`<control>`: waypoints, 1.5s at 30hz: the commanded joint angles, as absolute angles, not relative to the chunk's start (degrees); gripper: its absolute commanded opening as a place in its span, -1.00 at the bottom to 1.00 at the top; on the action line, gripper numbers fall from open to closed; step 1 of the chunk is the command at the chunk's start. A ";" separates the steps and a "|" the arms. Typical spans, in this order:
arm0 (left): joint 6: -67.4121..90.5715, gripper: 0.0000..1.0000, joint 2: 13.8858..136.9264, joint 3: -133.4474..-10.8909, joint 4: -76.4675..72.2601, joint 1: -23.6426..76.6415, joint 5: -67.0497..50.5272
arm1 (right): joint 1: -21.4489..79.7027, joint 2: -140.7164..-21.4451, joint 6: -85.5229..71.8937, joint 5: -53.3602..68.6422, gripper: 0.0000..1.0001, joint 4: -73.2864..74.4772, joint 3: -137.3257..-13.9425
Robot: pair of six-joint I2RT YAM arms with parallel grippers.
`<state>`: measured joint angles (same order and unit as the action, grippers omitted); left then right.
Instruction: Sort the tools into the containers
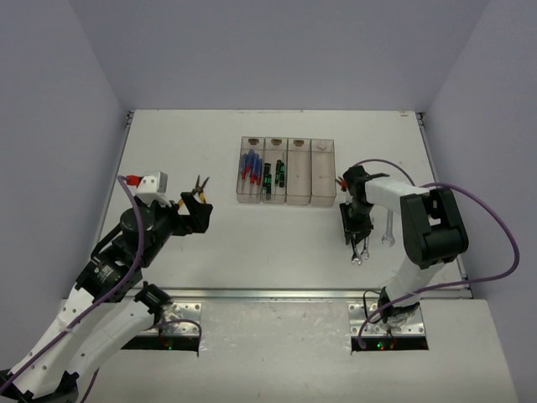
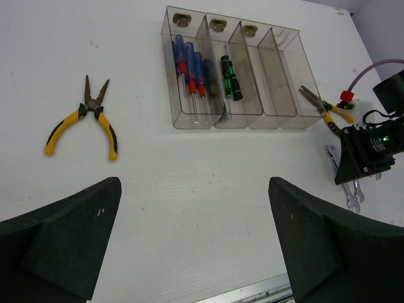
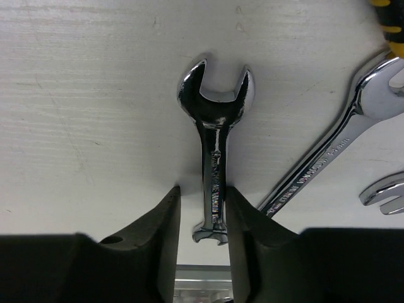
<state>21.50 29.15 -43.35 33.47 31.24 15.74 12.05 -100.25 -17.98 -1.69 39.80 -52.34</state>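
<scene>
Left gripper point(image 2: 194, 189), spread wide and empty, hangs left of the row of bins point(image 2: 281, 76). Yellow-handled pliers point(image 2: 91, 112) lie left of the bins; blue-handled screwdrivers point(image 2: 189, 66) occupy the leftmost bin, black-and-green screwdrivers point(image 2: 230, 79) the next. Right of the bins, the right gripper point(image 3: 202, 189) straddles a silver wrench point(image 3: 214, 126); whether it clamps cannot be told.

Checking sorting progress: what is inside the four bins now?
Leftmost bin: blue-handled screwdrivers. Second bin: black-and-green screwdrivers. The third bin and fourth bin show bare floors. The overlapping blue ones hide their exact count.
</scene>
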 commanded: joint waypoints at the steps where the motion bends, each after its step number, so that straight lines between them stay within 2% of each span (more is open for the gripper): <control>1: 21.44 1.00 27.82 -43.08 29.88 31.64 14.94 | 11.88 -105.98 -17.94 -0.19 -0.49 33.31 -49.71; 3: 21.51 1.00 27.49 -43.02 29.75 31.64 14.92 | 11.91 -105.97 -17.93 -0.18 -0.75 33.53 -49.94; 4: 21.46 1.00 27.22 -42.92 29.64 31.64 14.87 | 12.02 -105.50 -18.14 -0.18 -0.95 33.42 -49.78; 5: 21.45 1.00 27.16 -42.85 29.58 31.64 14.77 | 12.08 -104.52 -18.72 -0.18 -1.00 33.15 -49.09; 16: 21.59 1.00 27.36 -42.80 29.62 31.64 14.98 | 13.54 -86.59 -22.51 1.78 -1.00 34.23 -45.62; 27: 21.72 1.00 26.95 -42.80 29.71 31.64 15.39 | 13.54 -81.20 -24.28 10.60 -1.00 35.82 -53.27; 36: 21.80 1.00 26.84 -42.80 29.81 31.64 15.56 | 14.99 -92.07 -27.38 19.85 -1.00 34.11 -71.12; 40: 21.80 1.00 26.55 -42.80 29.79 31.64 15.56 | 15.11 -99.70 -29.18 23.18 -1.00 32.44 -78.31; 45: 21.80 1.00 26.13 -42.71 29.74 31.64 15.47 | 15.09 -112.95 -29.44 22.35 -1.00 34.44 -95.04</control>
